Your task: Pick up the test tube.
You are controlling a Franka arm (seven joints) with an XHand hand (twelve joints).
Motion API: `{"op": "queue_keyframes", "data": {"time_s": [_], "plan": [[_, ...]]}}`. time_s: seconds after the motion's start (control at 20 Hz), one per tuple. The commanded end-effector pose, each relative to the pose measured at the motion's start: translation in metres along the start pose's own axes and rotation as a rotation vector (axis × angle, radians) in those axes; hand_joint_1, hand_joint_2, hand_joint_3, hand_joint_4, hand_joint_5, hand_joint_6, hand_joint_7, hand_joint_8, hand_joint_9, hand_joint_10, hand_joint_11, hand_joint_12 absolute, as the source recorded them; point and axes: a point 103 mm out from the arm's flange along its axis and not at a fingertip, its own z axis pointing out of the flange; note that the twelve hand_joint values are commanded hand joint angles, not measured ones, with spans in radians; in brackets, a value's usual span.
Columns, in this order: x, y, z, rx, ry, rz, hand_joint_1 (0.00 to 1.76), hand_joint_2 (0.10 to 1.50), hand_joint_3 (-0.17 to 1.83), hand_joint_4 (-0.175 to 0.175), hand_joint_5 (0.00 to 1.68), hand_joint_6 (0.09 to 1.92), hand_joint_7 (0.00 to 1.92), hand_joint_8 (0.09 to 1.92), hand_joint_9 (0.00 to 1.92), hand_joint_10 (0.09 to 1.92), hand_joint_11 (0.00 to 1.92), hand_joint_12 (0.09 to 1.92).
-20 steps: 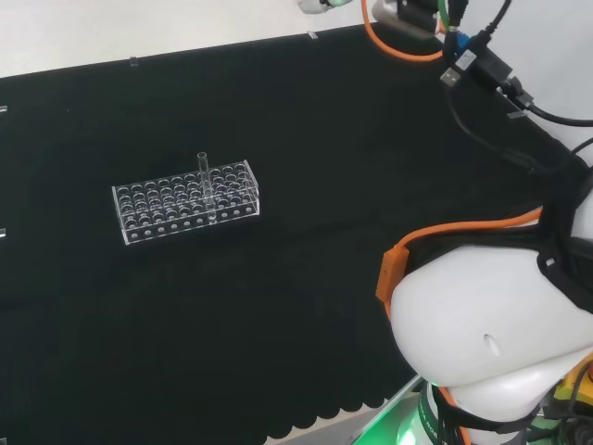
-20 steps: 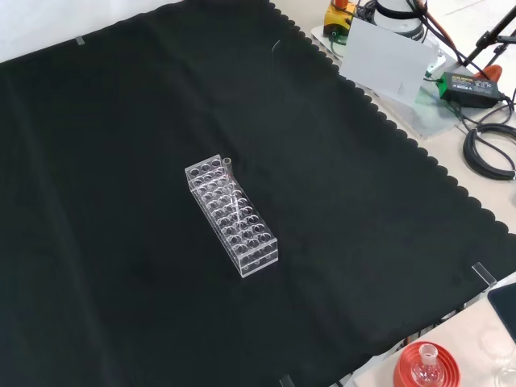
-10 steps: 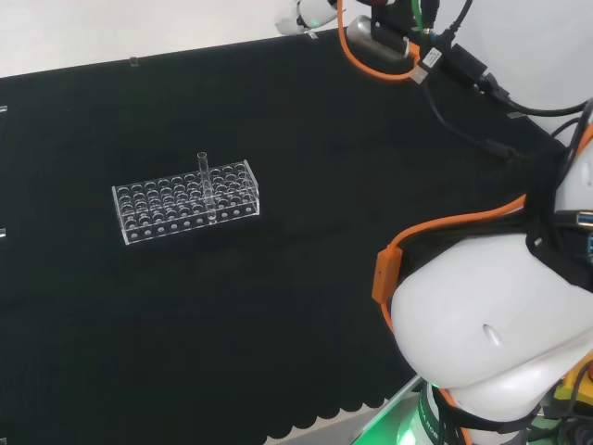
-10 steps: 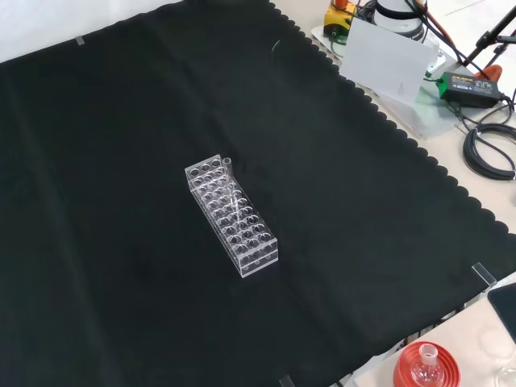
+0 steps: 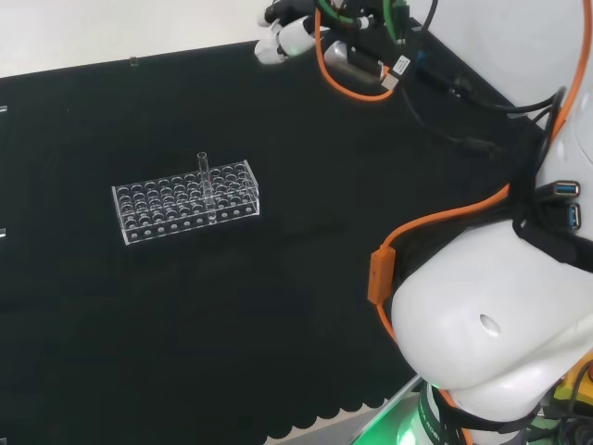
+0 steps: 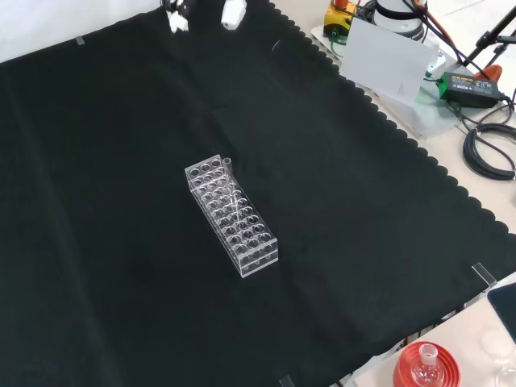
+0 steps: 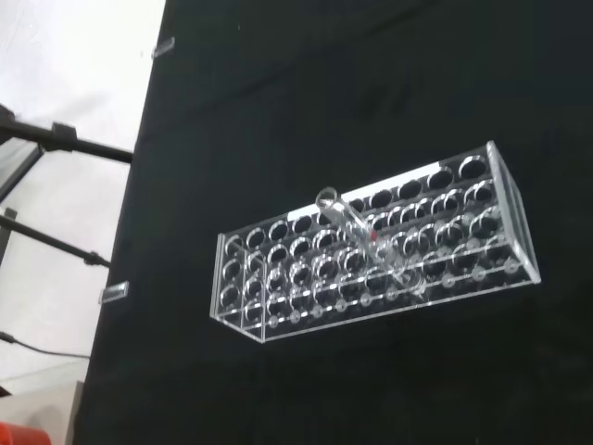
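My hand is up at the far edge of the black cloth in the head view, near the top of the picture. From the front, white fingertips poke in at the top edge, above the cloth and well apart from the rack. I cannot tell whether my fingers are straight or curled; so little of them shows. Nothing appears to be in them.

The test tube stands upright in a clear plastic rack on the surface, left of centre in the head view. It sits in one of the rack's holes, roughly two thirds along toward the rack's right end in that view, and its open top rises clear above the rack. In the front view the rack lies diagonally near the middle of the cloth, and the test tube stands near its upper left end. My wrist view looks down on the rack from a distance, with the test tube leaning across the picture and a small red mark partway down it.

At the lower right corner of the front view, off the cloth, a small flask sits on a red ribbed stand.
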Motion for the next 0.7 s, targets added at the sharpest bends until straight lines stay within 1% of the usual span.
{"op": "queue_keyframes", "data": {"time_s": [0.05,0.3,0.5,0.7], "plan": [[0.004,0.022,0.026,0.047,0.008,-0.024,0.84,1.07,-0.17,0.024,0.34,0.09,0.22,0.86,0.15,0.99,0.0,1.41],[0.006,0.039,0.041,0.085,-0.019,-0.038,0.85,1.06,-0.17,0.02,0.35,0.09,0.22,0.86,0.16,0.98,0.0,1.41],[0.007,0.056,0.053,0.102,-0.019,-0.042,0.86,1.06,-0.17,0.018,0.36,0.09,0.23,0.86,0.16,0.98,0.0,1.42],[0.009,0.074,0.065,0.109,-0.012,-0.059,0.86,1.06,-0.17,0.015,0.37,0.09,0.23,0.86,0.16,0.98,0.0,1.42]]}}
